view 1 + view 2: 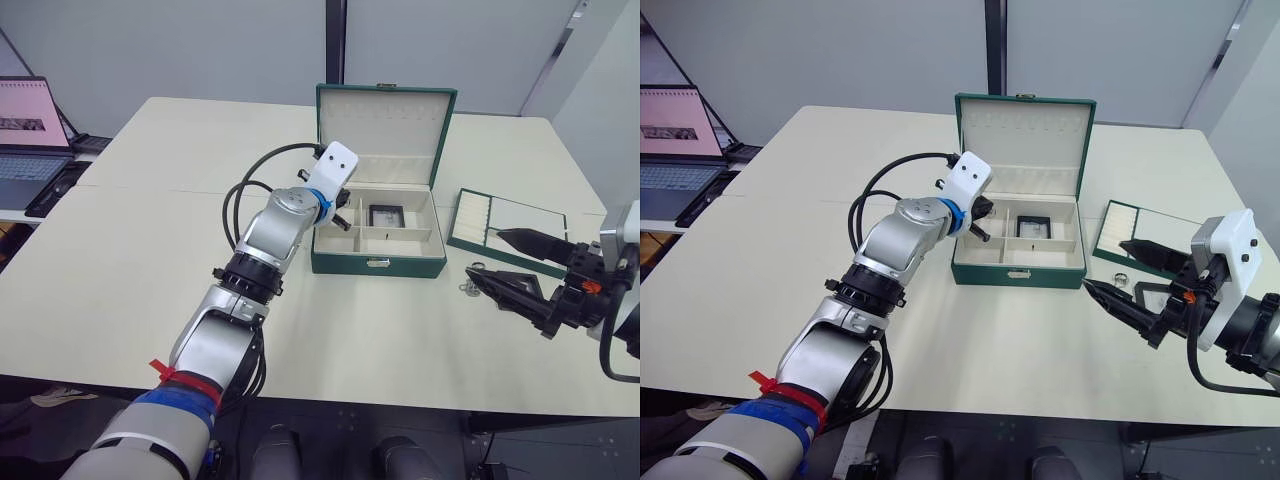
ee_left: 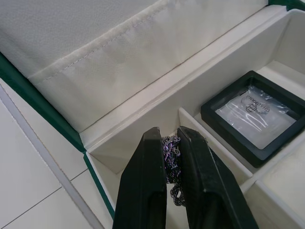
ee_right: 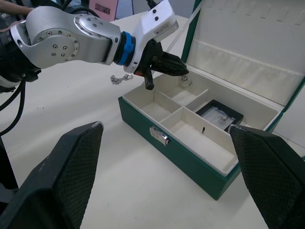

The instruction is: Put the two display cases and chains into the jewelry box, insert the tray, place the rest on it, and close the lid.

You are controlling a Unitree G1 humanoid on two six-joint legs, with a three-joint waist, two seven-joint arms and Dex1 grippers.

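The dark green jewelry box point(image 1: 378, 264) stands open at mid-table, its lid point(image 1: 385, 125) upright behind it. One display case point(image 1: 385, 214) lies in the back right compartment. My left gripper point(image 2: 167, 133) hangs over the back left compartment, shut on a silver chain point(image 2: 172, 160) that dangles between its fingers. Another chain point(image 3: 116, 78) lies on the table beside the box. A second display case point(image 1: 1152, 295) lies on the table to the right, partly behind my right gripper point(image 1: 485, 255), which is open and empty. The tray point(image 1: 475, 215) lies just beyond it.
Small metal pieces, one a ring point(image 1: 1118, 281), lie on the table between the box and my right gripper. An open laptop point(image 1: 30, 140) sits on a separate desk at far left. The table's front edge runs close below both arms.
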